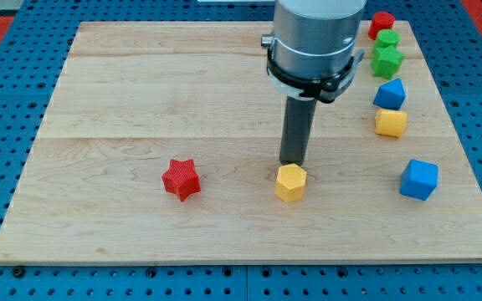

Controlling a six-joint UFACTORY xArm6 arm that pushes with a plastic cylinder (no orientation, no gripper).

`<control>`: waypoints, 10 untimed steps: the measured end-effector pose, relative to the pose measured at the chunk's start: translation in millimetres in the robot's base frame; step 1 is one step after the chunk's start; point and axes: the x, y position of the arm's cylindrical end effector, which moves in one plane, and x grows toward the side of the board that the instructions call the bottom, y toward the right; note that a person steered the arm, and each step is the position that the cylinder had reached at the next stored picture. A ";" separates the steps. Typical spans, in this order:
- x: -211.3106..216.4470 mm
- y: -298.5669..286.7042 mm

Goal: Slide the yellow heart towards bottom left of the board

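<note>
My tip (292, 162) stands just above a yellow block (290, 182) near the board's lower middle, touching or almost touching its top edge. That block has angled sides; I cannot tell its exact shape. A second yellow block (390, 123) lies near the view's right edge, well away from the tip; its shape is also unclear. The rod hangs from a wide grey cylinder (316, 38) at the view's top.
A red star (181, 179) lies left of the near yellow block. A blue cube (418, 179) sits at the lower right. Up the right edge stand a blue block (390, 93), a green star (387, 60), a green block (387, 38) and a red block (382, 22).
</note>
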 end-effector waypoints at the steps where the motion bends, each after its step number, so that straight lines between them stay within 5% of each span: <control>1: -12.2 48.0; 3: -37.4 187.9; 4: -61.3 195.8; 7: -78.8 -56.4; 8: -87.6 -83.9; 9: -99.4 -3.3; 10: -62.4 38.5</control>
